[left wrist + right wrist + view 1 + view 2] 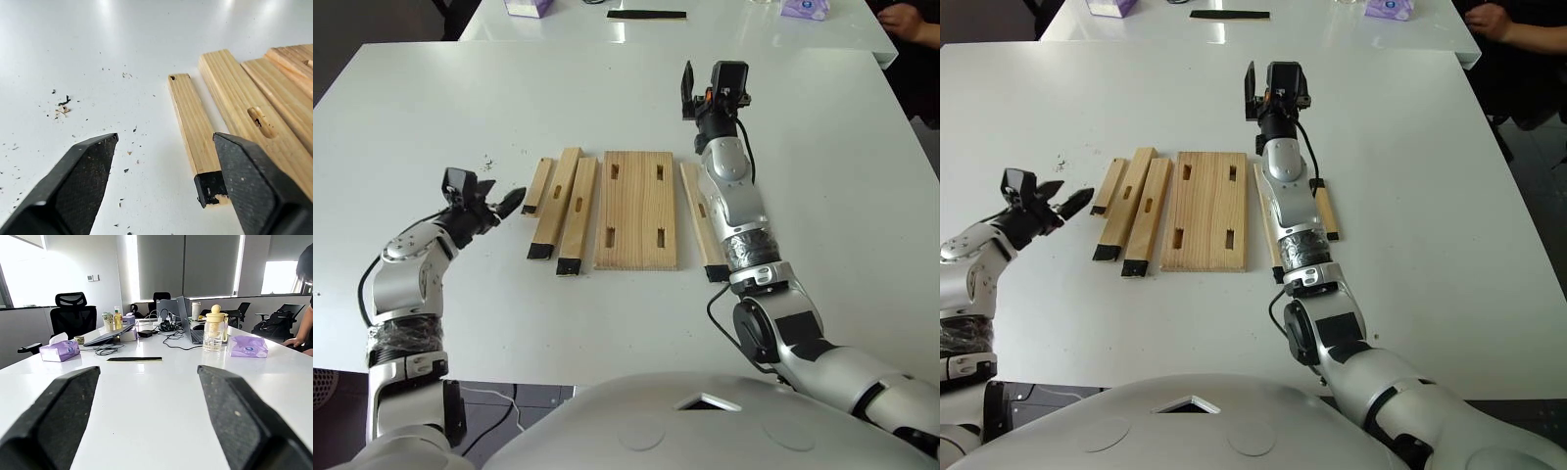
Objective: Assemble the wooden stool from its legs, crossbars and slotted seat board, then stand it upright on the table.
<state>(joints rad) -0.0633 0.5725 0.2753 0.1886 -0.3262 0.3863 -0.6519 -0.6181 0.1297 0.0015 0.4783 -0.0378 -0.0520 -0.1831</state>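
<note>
The seat board lies flat in the middle of the counter, with wooden bars alongside. The left pincer, spread, sits just beside the shortest bar. The right pincer, also spread, points toward the far edge.

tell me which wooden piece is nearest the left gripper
The short piece at the row's left end, farthest from the seat board on that side; it lies right by the left gripper.

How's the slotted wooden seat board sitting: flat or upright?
Flat. The rectangular slotted wooden seat board lies on the white table, all four slots showing.
</note>
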